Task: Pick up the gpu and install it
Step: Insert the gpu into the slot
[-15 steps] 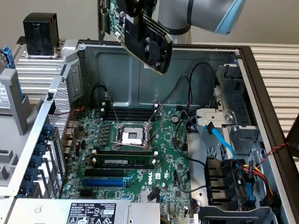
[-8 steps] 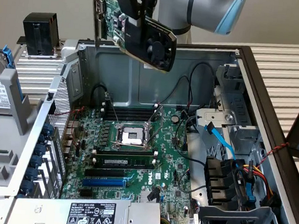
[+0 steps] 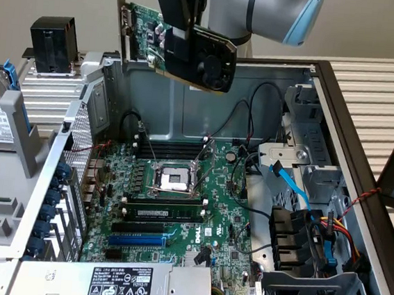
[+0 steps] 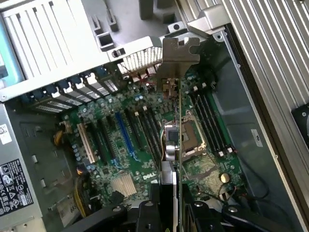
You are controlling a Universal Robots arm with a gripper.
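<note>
Exterior view: the gripper (image 3: 189, 28) is up high, jaws clamped on the gpu (image 3: 204, 59), the card tilted in the air over the open case (image 3: 271, 106), well clear of the motherboard (image 3: 177, 208). Wrist view: card seen edge-on, its silver bracket (image 4: 179, 60) farthest from the camera, expansion slots (image 4: 124, 133) spread out beneath.

Arm (image 3: 266, 11) raised high; gripper (image 3: 189, 27) pointing down; jaws clamped on gpu (image 3: 209, 61)

gpu (image 3: 205, 61) in jaws above motherboard (image 3: 177, 212)
</note>
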